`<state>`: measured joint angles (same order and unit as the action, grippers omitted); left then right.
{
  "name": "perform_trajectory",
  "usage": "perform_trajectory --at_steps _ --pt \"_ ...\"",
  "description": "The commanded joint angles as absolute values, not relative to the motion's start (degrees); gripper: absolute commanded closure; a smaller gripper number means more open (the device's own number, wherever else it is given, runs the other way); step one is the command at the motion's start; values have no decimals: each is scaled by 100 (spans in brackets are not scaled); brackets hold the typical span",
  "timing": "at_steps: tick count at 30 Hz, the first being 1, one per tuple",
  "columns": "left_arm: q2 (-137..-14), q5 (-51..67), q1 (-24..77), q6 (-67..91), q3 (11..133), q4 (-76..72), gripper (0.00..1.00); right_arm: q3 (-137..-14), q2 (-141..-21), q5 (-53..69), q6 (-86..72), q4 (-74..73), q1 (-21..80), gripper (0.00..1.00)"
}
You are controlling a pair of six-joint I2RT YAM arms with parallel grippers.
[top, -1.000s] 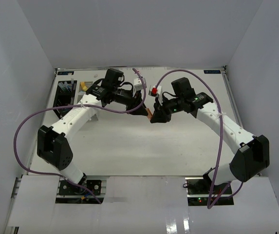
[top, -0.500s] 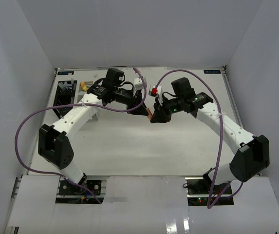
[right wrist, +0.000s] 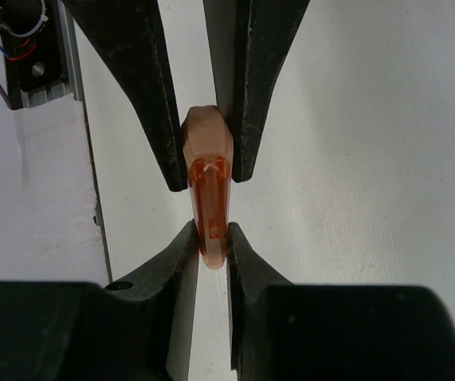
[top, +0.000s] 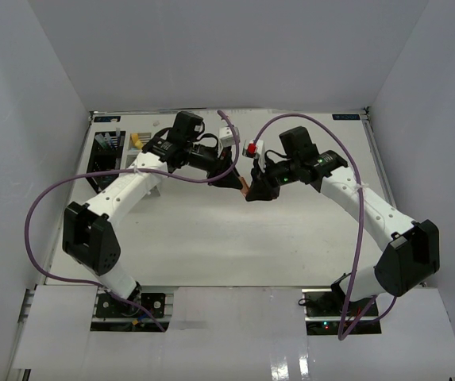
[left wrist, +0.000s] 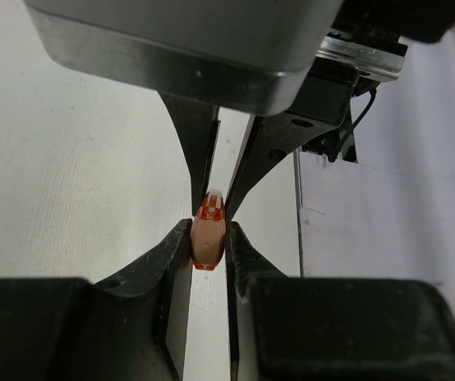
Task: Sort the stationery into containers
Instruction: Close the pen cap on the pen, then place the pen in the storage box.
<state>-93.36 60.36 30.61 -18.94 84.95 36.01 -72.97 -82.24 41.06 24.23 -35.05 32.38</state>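
Left gripper [left wrist: 208,246] is clamped on one end of the orange marker [left wrist: 209,226]. Right gripper [right wrist: 210,242] is clamped on the other end, with its fingertips facing the left's.

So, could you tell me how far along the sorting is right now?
Partly done, it seems: the black organizer at the far left already holds a few items. In hand: the orange marker, pinched by both the left gripper and right gripper mid-handover above the table. Left: getting that marker into a container.
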Motion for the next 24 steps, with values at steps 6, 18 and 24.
perform_trajectory --at_steps 6,18,24 --pt "-9325 6468 3340 -1872 8253 3718 100 -7725 -8033 4061 2391 -3226 3278 92" --pt "-9343 6609 3586 -1872 7954 3753 100 -7796 -7831 3946 2022 -2550 3269 92" --pt "-9387 6653 3691 -1793 8024 3683 100 -7568 -7673 3858 1653 -1953 3269 92"
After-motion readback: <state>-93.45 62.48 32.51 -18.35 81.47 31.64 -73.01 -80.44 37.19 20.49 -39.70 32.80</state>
